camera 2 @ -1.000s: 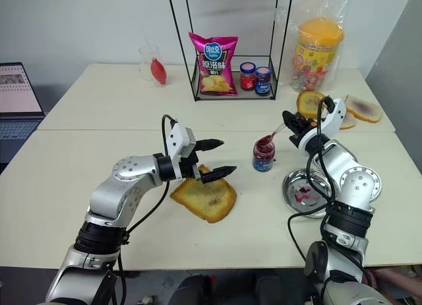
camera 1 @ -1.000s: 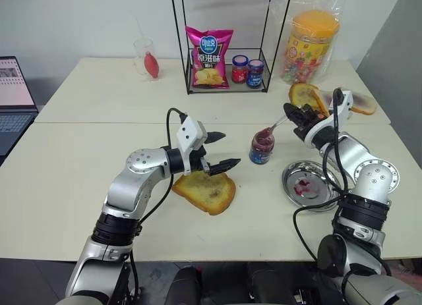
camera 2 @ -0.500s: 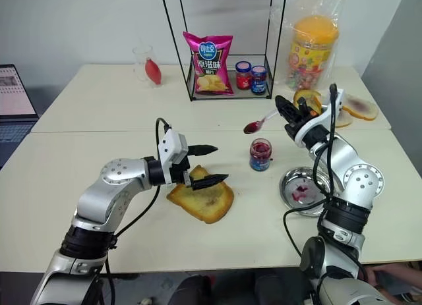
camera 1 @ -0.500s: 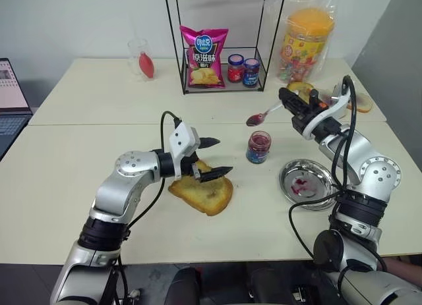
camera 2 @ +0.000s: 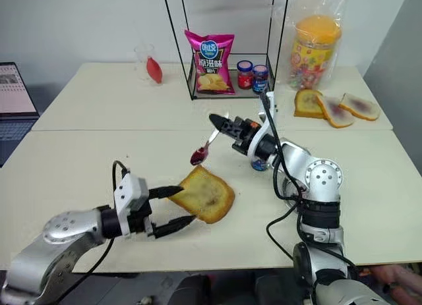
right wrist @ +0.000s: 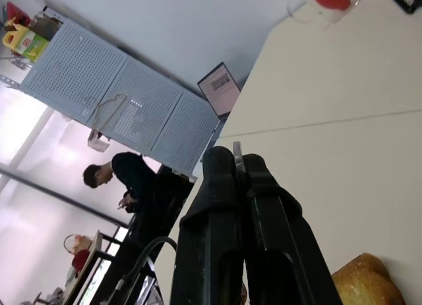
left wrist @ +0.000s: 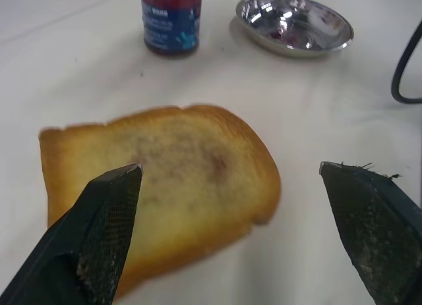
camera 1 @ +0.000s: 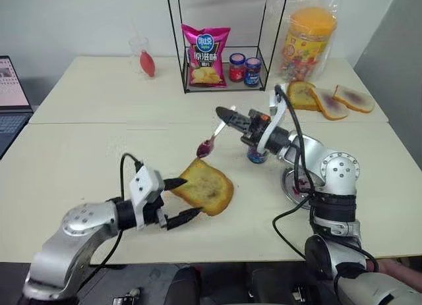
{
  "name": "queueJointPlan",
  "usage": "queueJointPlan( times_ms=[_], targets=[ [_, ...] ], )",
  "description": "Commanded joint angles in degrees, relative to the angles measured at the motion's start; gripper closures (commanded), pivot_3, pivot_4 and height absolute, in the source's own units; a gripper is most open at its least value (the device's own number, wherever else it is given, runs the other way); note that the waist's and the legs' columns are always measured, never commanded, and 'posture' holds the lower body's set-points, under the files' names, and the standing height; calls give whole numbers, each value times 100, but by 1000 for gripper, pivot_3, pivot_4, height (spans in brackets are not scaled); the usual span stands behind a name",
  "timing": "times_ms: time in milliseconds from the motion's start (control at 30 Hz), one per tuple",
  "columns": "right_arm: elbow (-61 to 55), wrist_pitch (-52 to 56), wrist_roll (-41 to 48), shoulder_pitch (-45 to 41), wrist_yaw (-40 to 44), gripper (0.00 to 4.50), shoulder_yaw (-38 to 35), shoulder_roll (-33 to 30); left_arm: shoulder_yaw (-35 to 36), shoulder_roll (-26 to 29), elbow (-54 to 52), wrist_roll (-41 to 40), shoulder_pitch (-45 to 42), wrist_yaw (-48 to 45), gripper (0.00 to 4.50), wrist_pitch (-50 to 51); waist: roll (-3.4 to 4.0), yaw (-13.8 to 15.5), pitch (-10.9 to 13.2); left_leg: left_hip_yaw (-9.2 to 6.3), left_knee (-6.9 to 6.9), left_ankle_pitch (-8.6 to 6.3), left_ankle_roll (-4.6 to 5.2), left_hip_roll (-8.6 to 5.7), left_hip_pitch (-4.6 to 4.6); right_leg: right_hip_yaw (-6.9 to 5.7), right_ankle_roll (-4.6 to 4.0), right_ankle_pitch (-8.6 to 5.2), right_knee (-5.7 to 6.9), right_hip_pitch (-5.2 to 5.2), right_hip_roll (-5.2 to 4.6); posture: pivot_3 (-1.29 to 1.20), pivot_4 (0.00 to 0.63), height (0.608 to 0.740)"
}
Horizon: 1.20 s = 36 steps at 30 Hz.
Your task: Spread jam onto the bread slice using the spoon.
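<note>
The bread slice [camera 1: 206,186] lies flat on the table's near half, toasted, with a faint smear in its middle. My right gripper [camera 1: 226,115] reaches in from the right, shut on the spoon [camera 1: 212,137] by its handle. The spoon's bowl, loaded with red jam, hangs just above the slice's far corner. The jam jar [camera 1: 254,154] stands behind that arm, partly hidden. My left gripper [camera 1: 185,198] is open at the slice's near left edge, its fingers [left wrist: 109,213] wide apart and touching nothing. The handle's tip [right wrist: 236,150] sticks out between the shut right fingers.
A steel dish [left wrist: 295,22] smeared red sits right of the jar. A wire rack holds a chip bag [camera 1: 210,47] and two lidded jars [camera 1: 245,69]. Three spread slices [camera 1: 330,97], a candy tub [camera 1: 308,38], a cup [camera 1: 146,58] and a laptop [camera 1: 10,87] stand farther off.
My right gripper swung left with the spoon, from over the jar to above the bread's far corner. My left gripper drew back off the bread toward the near edge, still open.
</note>
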Motion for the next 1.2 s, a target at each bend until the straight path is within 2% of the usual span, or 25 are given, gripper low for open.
queueJointPlan(
  times_ms=[33, 300, 533, 800, 1200],
  targets=[
    [50, -129, -573, 100, 824, 4489, 468, -168, 717, 5, -630, -328, 745, 148, 0, 34, 0, -14, 0, 6, -1, 0, 0, 2, 4, 4, 0, 0, -1, 1, -2, 0, 150, 740],
    [152, -667, -1863, 308, 1956, 4489, 1419, -256, 1099, -134, -861, -540, 1556, 390, 0, 25, 1, -15, 1, 6, -2, 0, 0, 2, 6, 2, -3, -2, 2, -2, 4, 0, 150, 740],
    [140, -1195, -2802, 378, 2605, 4489, 2006, -194, 1040, -106, -914, -537, 1795, 476, 0, -43, 0, -16, 0, 7, -2, -1, -1, 2, 6, 1, -4, -2, 2, -3, 2, 0, 150, 740],
    [485, -1560, -3345, 324, 2808, 4489, 2036, 190, 817, -42, -891, -548, 1578, 606, 0, -16, -1, -13, -1, 5, -1, -1, -1, 1, 6, 0, -4, -2, 4, -3, 3, 0, 150, 740],
    [980, -2416, -4418, 207, 3311, 4489, 2162, 93, 860, 58, -915, -621, 1609, 648, 0, -2, -1, -14, -1, 5, 2, -1, -2, 0, 10, 0, -5, -1, 8, -2, 3, 0, 150, 740]
  ],
)
